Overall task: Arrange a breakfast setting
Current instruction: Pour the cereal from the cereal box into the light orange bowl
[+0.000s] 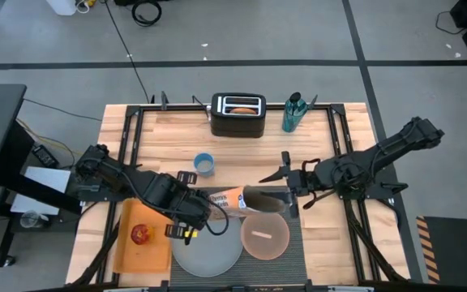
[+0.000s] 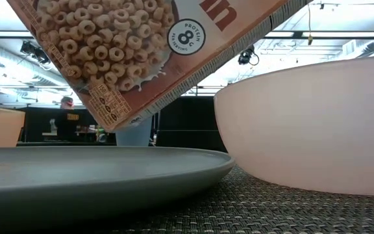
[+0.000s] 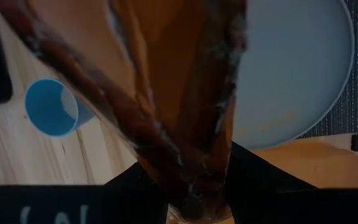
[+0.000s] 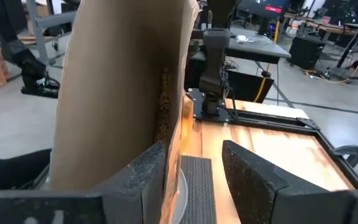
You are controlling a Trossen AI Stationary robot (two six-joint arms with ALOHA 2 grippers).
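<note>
The orange cereal box (image 1: 232,199) hangs tilted above the pale grey plate (image 1: 207,250) and the pink bowl (image 1: 264,236), which stand on the dark grey placemat (image 1: 298,247). My left gripper (image 1: 205,204) is shut on the box's left end. My right gripper (image 1: 276,174) is open at the box's right, open end; in the right wrist view the box's brown side (image 4: 117,93) stands beside one finger. The red apple (image 1: 142,235) lies on an orange board. A bagel half (image 1: 243,104) sticks out of the toaster. A pale spoon lies in the pink bowl. My left gripper pinches the cereal box's narrow end (image 3: 188,180) between its two fingers, coming from the table's left. The box is lifted clear and tilted, with its lower corner (image 2: 109,123) above the plate. My right gripper has one finger (image 4: 148,177) close against the box's brown side; I cannot tell whether it touches.
The black toaster (image 1: 237,118) and a teal bottle (image 1: 293,113) stand at the far edge. A small blue cup (image 1: 205,165) lies on the wood behind the box. The orange board (image 1: 128,251) lies at the near left.
</note>
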